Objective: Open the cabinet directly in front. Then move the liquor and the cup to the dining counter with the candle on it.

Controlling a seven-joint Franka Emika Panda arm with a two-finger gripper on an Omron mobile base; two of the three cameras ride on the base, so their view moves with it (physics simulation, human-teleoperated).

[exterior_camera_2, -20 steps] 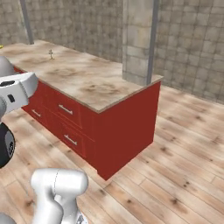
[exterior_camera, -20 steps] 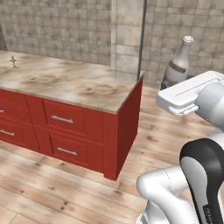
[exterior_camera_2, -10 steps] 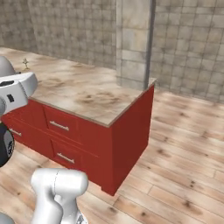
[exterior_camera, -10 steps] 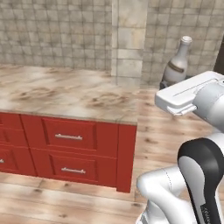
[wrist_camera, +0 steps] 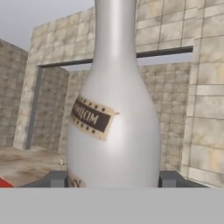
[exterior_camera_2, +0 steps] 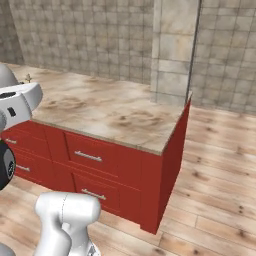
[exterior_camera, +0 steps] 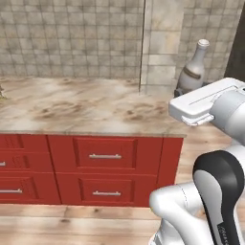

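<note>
The liquor (wrist_camera: 114,118), a pale grey-white bottle with a dark label band, stands upright between the two dark finger tips of my gripper (wrist_camera: 113,179), which is shut on its base. From the left base view the liquor (exterior_camera: 194,72) rises behind the white hand, held above the floor just off the right end of the dining counter (exterior_camera: 86,107). The marble-topped dining counter (exterior_camera_2: 110,110) has red drawer fronts. The candle (exterior_camera_2: 28,78) stands far back on its left part, and the candle (exterior_camera: 1,91) sits at the left edge. The cabinet and the cup are out of view.
A square tiled pillar (exterior_camera: 160,45) rises at the counter's far right corner, close behind the held bottle. The pillar (exterior_camera_2: 175,50) also stands at the counter's end seen from the right. Wooden floor (exterior_camera_2: 220,150) stretches to the right of the counter.
The whole picture has shifted as the base moved: the counter now faces me more squarely and looks closer. The bottle stays in the gripper, held the same way.
</note>
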